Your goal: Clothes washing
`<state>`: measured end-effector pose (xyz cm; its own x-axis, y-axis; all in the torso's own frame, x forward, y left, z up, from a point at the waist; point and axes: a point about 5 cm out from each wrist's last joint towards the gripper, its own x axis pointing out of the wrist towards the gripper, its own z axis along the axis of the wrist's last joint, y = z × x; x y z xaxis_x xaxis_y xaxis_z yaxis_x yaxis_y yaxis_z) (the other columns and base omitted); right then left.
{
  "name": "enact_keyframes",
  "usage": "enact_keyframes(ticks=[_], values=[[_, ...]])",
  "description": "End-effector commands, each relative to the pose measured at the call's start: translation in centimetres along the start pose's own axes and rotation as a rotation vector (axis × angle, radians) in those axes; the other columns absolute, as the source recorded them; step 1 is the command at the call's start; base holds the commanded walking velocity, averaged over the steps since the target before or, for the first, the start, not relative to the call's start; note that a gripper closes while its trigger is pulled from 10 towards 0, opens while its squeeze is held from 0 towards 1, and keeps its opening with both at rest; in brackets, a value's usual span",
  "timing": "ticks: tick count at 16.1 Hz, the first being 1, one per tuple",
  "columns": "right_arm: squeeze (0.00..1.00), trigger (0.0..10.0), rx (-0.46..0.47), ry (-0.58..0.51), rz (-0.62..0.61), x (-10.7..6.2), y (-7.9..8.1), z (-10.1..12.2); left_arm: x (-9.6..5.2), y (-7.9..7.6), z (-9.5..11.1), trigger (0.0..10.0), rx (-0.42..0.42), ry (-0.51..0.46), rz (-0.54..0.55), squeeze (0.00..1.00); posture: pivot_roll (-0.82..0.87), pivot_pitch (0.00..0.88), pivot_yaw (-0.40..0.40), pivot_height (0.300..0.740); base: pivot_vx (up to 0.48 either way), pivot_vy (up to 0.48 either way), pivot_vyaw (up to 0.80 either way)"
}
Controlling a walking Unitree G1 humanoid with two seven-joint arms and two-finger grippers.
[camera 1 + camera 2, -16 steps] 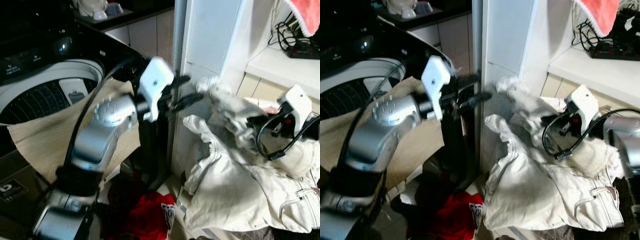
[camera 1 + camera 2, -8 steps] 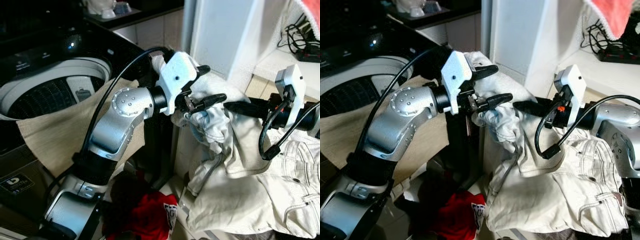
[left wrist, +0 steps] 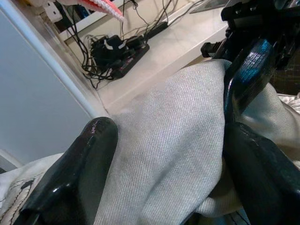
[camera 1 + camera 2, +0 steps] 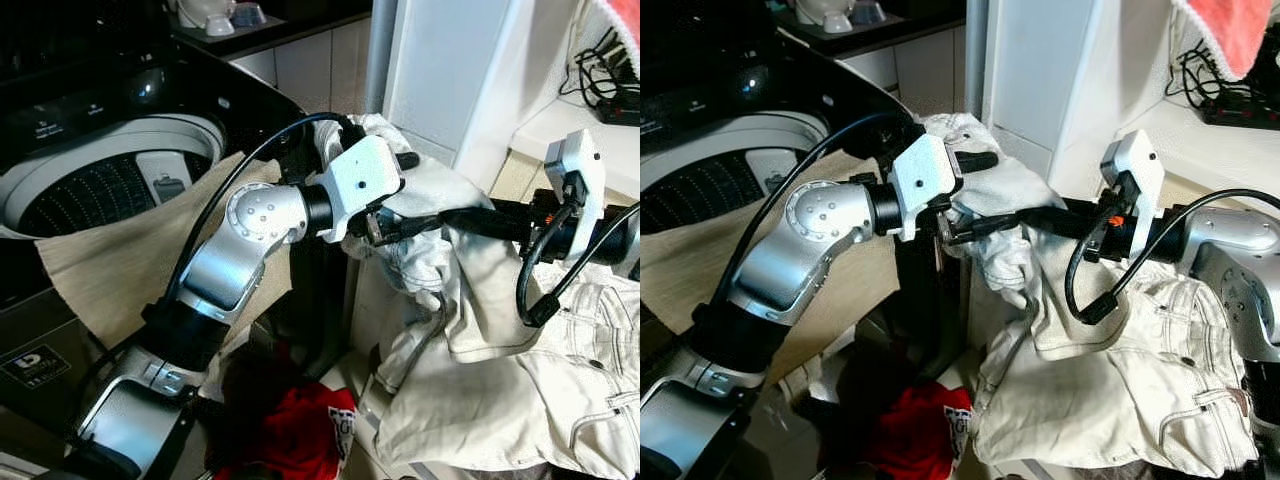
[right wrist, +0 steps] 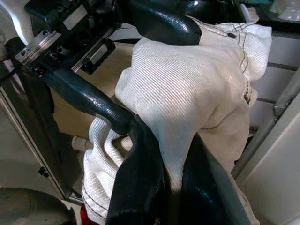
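Cream denim, a pair of pale jeans (image 4: 480, 380), hangs bunched just to the right of the open washing machine (image 4: 90, 190), its top fold pinched by the right gripper. The left gripper (image 4: 398, 200) has its open fingers around the fold nearest the washing machine, while the right gripper (image 4: 1040, 218) nips the same fold from the far side, a red garment (image 4: 300, 440) lying on the floor below.

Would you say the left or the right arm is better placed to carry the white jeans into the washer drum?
Left, probably: the left gripper has its open fingers around the white jeans right beside the washer drum, while the right gripper reaches in from the far side.
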<state>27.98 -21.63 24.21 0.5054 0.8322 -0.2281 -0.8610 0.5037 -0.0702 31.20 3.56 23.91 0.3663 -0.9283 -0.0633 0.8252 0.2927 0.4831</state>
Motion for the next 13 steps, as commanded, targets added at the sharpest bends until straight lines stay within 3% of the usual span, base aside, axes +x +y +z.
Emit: enact_keyframes(ticks=[1,2,13], values=[[0.00,0.0,-0.065,-0.065,0.021,-0.66,0.47,1.98,-0.25,0.08,-1.16,2.0,-0.029,0.057,-0.006,0.00,-0.11,0.000,0.034,0.740,0.000,0.000,0.00],[0.00,0.0,-0.066,-0.076,0.023,-0.74,0.49,2.24,-0.32,0.09,-1.37,0.0,-0.034,0.067,-0.019,0.00,-0.11,0.000,0.036,0.740,0.000,0.000,0.00],[0.00,0.0,-0.081,-0.111,0.016,-0.68,0.42,2.96,-0.86,0.98,-1.68,0.0,-0.082,0.069,0.019,0.00,-0.11,0.000,0.034,0.740,0.000,0.000,0.00]])
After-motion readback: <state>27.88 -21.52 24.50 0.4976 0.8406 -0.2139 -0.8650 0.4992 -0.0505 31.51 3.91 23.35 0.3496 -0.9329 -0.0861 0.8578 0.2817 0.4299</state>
